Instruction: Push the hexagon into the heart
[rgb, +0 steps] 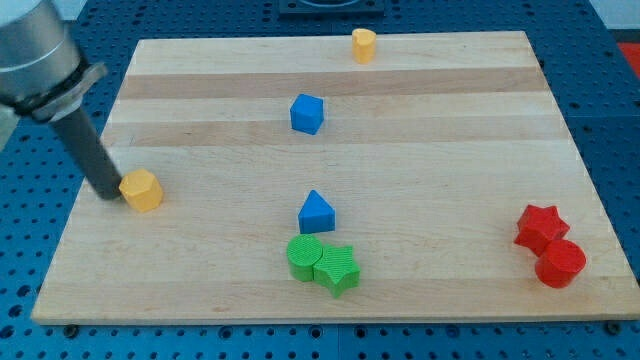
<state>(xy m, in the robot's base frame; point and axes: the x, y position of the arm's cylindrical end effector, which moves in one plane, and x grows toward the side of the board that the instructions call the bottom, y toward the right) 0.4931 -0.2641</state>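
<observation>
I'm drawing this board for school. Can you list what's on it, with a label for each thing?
my tip: touching the yellow hexagon's left side
yellow hexagon: view's left
yellow heart: top edge
blue cube: upper middle
blue triangle: above the green pair
green cylinder: touching green star
red star: touching red cylinder

You have the yellow hexagon lying flat near the surface's left edge, about mid-height in the view. Your yellow heart sits well apart, at the top edge, right of centre.
</observation>
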